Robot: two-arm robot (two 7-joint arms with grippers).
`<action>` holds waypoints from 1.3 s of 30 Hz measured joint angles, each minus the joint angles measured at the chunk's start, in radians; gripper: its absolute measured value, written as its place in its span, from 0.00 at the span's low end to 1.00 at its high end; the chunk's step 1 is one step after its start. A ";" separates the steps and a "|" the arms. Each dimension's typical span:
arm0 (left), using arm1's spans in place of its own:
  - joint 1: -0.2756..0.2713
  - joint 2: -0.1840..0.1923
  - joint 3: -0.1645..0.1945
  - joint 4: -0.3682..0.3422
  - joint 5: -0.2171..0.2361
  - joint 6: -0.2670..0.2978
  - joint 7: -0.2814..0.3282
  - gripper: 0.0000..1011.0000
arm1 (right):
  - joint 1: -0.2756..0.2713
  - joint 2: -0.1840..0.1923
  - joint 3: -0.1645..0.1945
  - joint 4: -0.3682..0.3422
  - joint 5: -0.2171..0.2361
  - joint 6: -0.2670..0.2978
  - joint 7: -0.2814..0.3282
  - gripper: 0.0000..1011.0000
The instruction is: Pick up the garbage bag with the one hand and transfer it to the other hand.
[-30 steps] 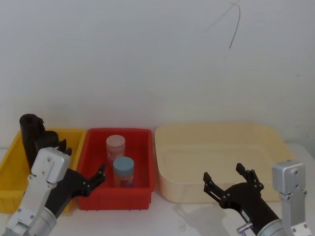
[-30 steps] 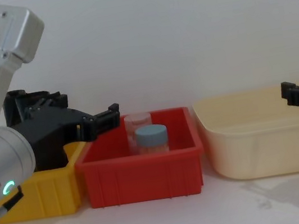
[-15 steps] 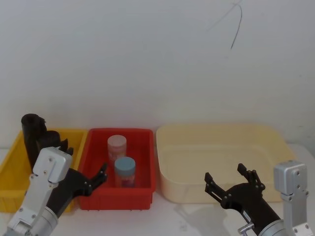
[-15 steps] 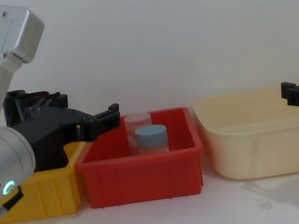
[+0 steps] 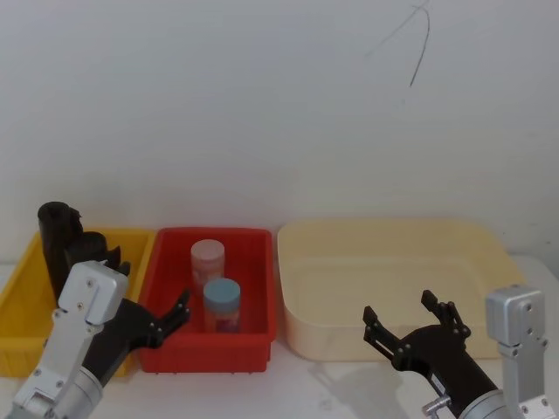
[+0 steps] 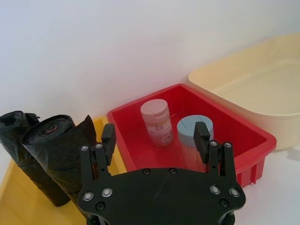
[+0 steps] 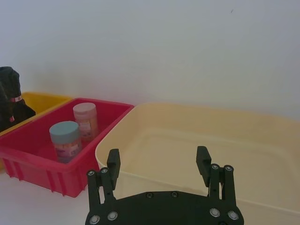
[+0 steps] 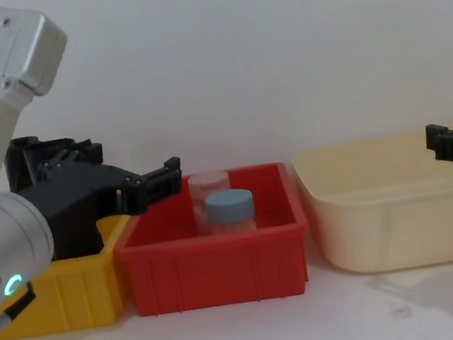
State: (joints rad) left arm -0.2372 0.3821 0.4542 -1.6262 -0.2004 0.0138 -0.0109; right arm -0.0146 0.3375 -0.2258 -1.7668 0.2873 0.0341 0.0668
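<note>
Where the bag is: tight black plastic roll of garbage bag (image 6: 51,159) stands upright in the yellow plastic bin (image 5: 17,349), red mark at its top end, neither gripper touching it.
Neighbour: crumpled-top black plastic roll (image 6: 16,140) just beside it in the same bin, at its 9 o'clock in the head view.
Left gripper: black two-finger left gripper (image 6: 155,133) on the silver arm with the green light; jaws spread wide, holding nothing; bag near, at its 10 o'clock.
Right gripper: black two-finger right gripper (image 5: 397,307); jaws open, holding nothing; at 6 o'clock of the cream plastic tub (image 5: 384,227), well apart from the bag.
Red plastic bin (image 5: 210,353): at 3 o'clock of the yellow bin; pink-lidded jar (image 5: 207,262) and blue-lidded jar (image 5: 219,301) upright inside, blue at pink's 6 o'clock.
Cream tub: at 3 o'clock of the red bin.
Bench: white bench (image 8: 253,338) carries all three containers.
</note>
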 joint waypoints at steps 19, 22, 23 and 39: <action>0.000 0.000 0.000 0.000 0.000 0.000 0.000 0.99 | 0.000 0.000 0.000 0.000 0.000 0.000 0.000 0.99; 0.000 0.000 0.000 0.000 0.000 0.000 0.000 0.99 | 0.000 0.000 0.000 0.000 0.000 0.000 0.000 0.99; 0.000 0.000 0.000 0.000 0.000 0.000 0.000 0.99 | 0.000 0.000 0.000 0.000 0.000 0.000 0.000 0.99; 0.033 0.011 -0.026 -0.040 -0.030 0.029 -0.008 0.99 | 0.000 0.000 0.000 0.000 0.000 0.000 0.000 0.99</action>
State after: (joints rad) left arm -0.2039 0.3932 0.4285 -1.6660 -0.2300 0.0430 -0.0191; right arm -0.0146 0.3374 -0.2258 -1.7668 0.2874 0.0340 0.0668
